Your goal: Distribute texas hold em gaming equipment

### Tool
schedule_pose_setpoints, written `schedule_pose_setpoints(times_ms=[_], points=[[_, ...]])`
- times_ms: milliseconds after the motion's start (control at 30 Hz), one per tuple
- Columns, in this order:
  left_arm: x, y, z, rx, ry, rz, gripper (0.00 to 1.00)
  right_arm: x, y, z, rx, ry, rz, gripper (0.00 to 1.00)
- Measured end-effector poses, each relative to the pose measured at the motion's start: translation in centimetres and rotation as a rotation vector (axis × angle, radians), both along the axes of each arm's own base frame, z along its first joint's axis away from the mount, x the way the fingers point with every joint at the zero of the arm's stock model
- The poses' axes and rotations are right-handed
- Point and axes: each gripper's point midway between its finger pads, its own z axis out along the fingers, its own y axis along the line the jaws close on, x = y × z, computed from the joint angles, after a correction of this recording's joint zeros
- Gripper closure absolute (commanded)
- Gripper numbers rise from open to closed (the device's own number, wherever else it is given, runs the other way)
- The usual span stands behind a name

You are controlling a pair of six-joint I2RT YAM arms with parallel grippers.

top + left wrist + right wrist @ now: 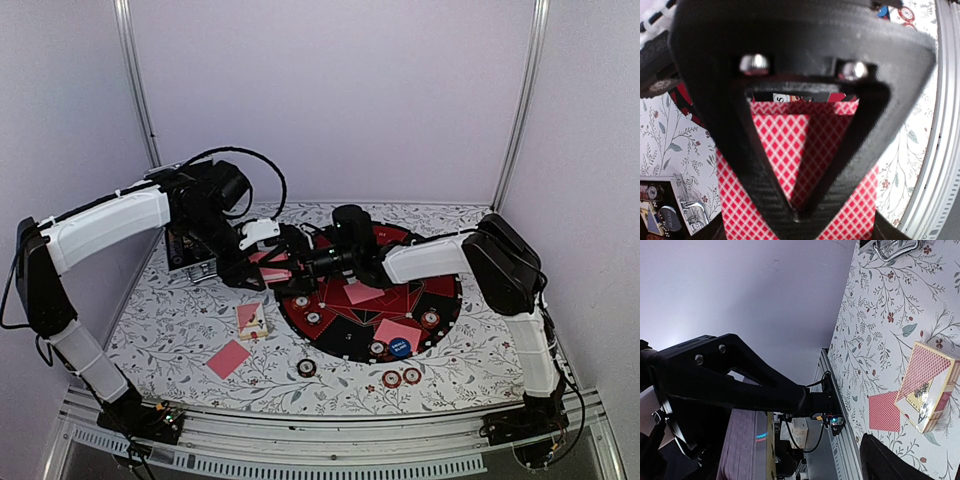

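Nearest the arm bases, just off the near rim of the round mat [335, 330], 2 red-and-white chips [401, 377] and 1 brown chip [306, 367] are lying on the worktop [170, 330]. A loose card [228, 358] is lying left of the mat. Farther back, over the mat's left rim, the left pincer [797, 216] is clamping the stack of cards [782, 145], and the right pincer [836, 421] is standing wide and empty close by. If it is biting too deep, several cards are likely coming away together or spilling onto the mat. The 2 pincers also risk knocking fingers.
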Motion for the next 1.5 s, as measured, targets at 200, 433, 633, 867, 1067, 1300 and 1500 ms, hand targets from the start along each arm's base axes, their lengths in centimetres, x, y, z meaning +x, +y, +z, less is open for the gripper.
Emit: schedule_pose_setpoints(times_ms=[200, 433, 633, 867, 1067, 1300, 1500], points=[[0.1, 0.0, 0.0, 0.001, -0.006, 0.002, 1.0, 0.5, -0.5, 0.3, 0.005, -0.007, -0.009, 0.31], [0.1, 0.1, -0.1, 0.004, -0.002, 0.002, 1.0, 0.4, -1.1, 0.7, 0.012, -0.012, -0.013, 0.39], [0.0, 0.1, -0.2, 0.006, 0.001, 0.002, 1.0, 0.5, -2.0, 0.7, 0.005, -0.007, -0.026, 0.42], [0.0, 0.2, -0.3, 0.011, 0.003, 0.003, 1.0, 0.7, -2.9, 1.0, 0.007, -0.012, -0.032, 0.65], [0.0, 0.2, -0.4, 0.011, 0.002, 0.004, 1.0, 0.8, -3.3, 1.8, 0.016, -0.021, -0.035, 0.69], [-0.1, 0.2, -0.4, 0.012, 0.004, 0.004, 1.0, 0.7, -4.0, 1.5, 0.006, -0.01, -0.041, 0.67], [-0.1, 0.2, -0.4, 0.012, 0.004, 0.004, 1.0, 0.8, -4.9, 1.0, -0.011, -0.001, -0.052, 0.75]])
